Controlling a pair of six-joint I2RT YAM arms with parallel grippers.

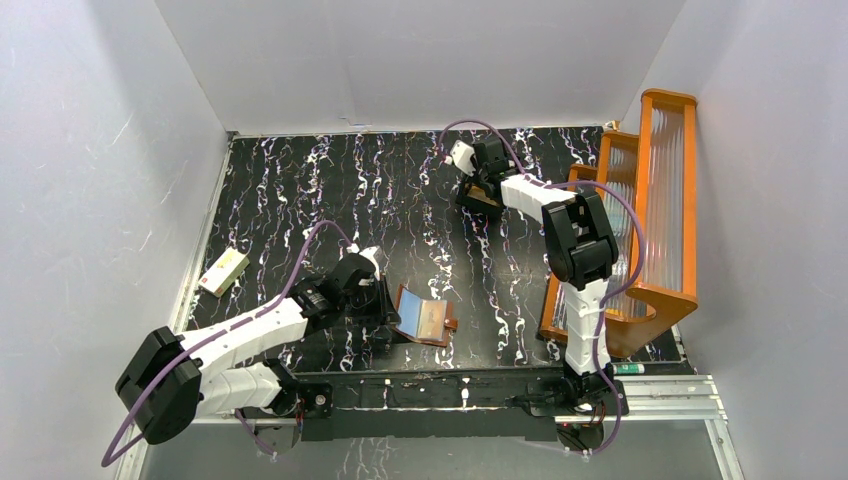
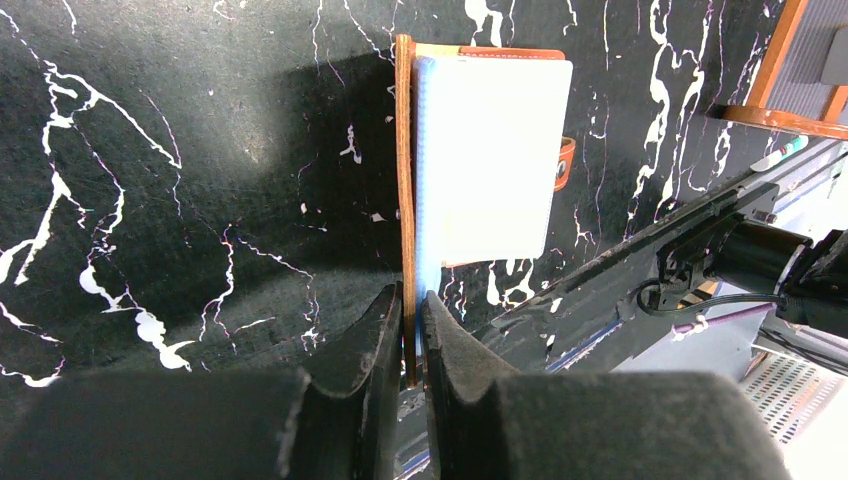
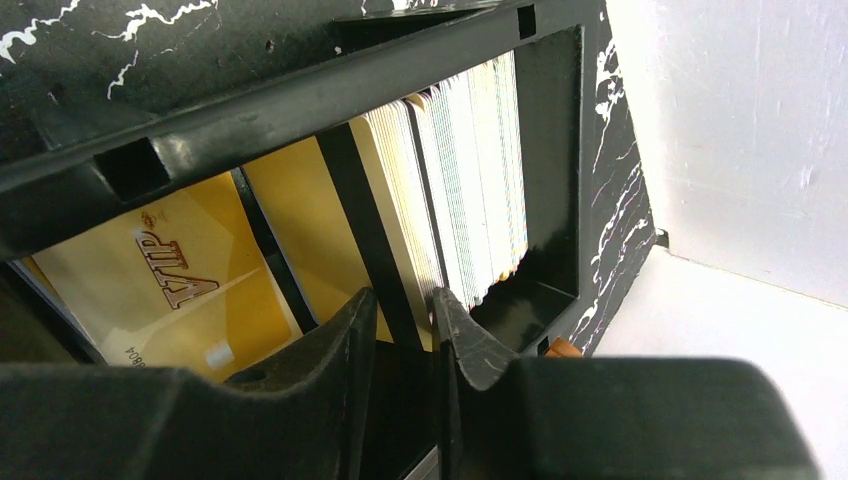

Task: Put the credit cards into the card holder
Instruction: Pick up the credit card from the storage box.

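Holder: card holder [image 2: 404,150] edge pinched by left gripper [image 2: 410,305]
Cards: credit cards [image 3: 470,180] upright just ahead of right gripper [image 3: 400,308], jaws narrow, grasp unclear

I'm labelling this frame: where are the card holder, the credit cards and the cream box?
card holder [image 2: 405,160]: left wrist view, brown leather edge.
credit cards [image 3: 470,180]: right wrist view, edges of the standing stack.
cream box [image 1: 223,271]: top external view, top face.

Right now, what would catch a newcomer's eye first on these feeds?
The left gripper pinches the open card holder by one edge, near the table's front centre. Far back, the right gripper noses into a black tray packed with credit cards, a yellow VIP card facing its camera.
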